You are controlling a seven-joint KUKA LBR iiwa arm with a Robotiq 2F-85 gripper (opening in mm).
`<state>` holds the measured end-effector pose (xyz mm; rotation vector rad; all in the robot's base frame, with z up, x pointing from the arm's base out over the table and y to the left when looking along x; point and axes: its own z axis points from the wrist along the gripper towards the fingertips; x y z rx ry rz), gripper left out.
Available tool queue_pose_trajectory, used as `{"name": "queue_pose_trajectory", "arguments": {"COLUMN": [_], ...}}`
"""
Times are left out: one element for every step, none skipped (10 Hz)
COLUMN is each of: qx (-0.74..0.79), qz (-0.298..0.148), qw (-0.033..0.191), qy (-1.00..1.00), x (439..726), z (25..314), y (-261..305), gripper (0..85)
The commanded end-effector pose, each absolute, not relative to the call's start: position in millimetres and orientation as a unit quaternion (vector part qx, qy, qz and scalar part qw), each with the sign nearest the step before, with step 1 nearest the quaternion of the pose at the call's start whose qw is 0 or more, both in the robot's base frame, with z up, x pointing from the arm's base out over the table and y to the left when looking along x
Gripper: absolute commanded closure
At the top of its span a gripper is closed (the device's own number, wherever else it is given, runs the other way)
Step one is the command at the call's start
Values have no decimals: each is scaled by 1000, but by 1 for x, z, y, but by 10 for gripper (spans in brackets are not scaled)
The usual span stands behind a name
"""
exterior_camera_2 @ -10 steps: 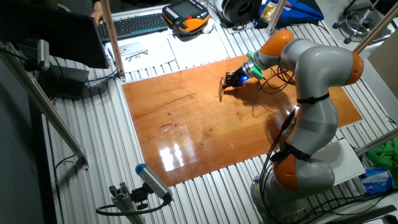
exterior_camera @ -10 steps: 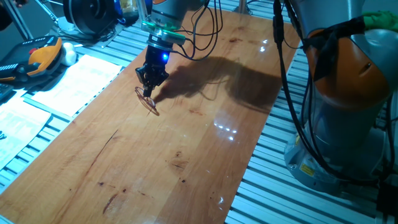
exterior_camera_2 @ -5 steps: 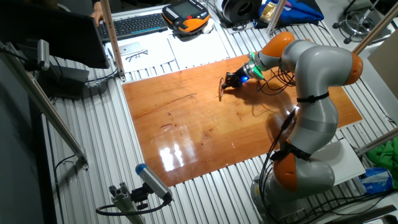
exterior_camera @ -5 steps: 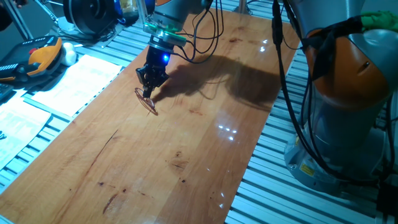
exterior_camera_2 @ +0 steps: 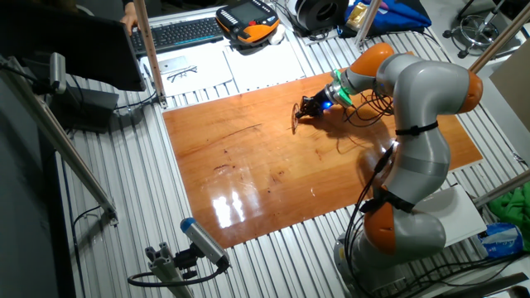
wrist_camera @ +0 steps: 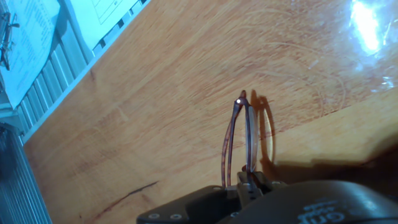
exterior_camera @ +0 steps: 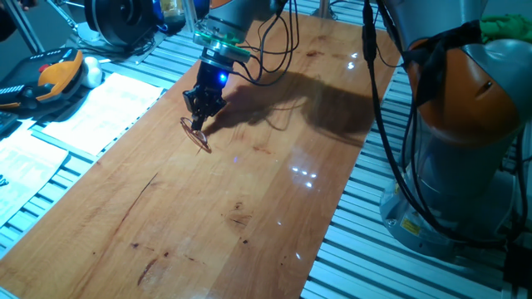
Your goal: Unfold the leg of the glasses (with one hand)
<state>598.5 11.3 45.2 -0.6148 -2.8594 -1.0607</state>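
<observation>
Looking along the fingers, the hand view shows the gripper (wrist_camera: 247,182) clenched on the near end of the glasses (wrist_camera: 239,140), whose thin wires run toward 12 o'clock over the wooden table (wrist_camera: 155,93). Both fixed views show only a small reddish frame (exterior_camera: 197,135) under the claw (exterior_camera: 199,115), touching the wood. The table's edge and white papers (exterior_camera: 100,108) lie at 9 o'clock; wide bare wood lies toward 5 o'clock.
</observation>
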Motion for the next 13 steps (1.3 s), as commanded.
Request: {"name": "queue_pose_trajectory", "arguments": {"qx": [-197, -196, -196, -197, -200, -202, -208, -210, -212, -212, -214, -215, -214], "qz": [-342, -342, -342, -342, -346, -350, -359, -363, -368, -370, -381, -383, -386], "qw": [14, 13, 13, 13, 15, 16, 17, 17, 16, 15, 14, 13, 13], "qy": [-919, -919, -919, -919, -917, -914, -910, -908, -905, -904, -899, -898, -897], "x": [599, 599, 599, 599, 599, 599, 598, 598, 597, 597, 597, 596, 596], "z": [45, 45, 45, 45, 45, 46, 46, 47, 48, 49, 50, 51, 51], "y": [11, 11, 11, 11, 11, 11, 10, 9, 10, 10, 10, 10, 10], "gripper": [850, 850, 850, 850, 850, 850, 850, 850, 850, 850, 850, 850, 850]}}
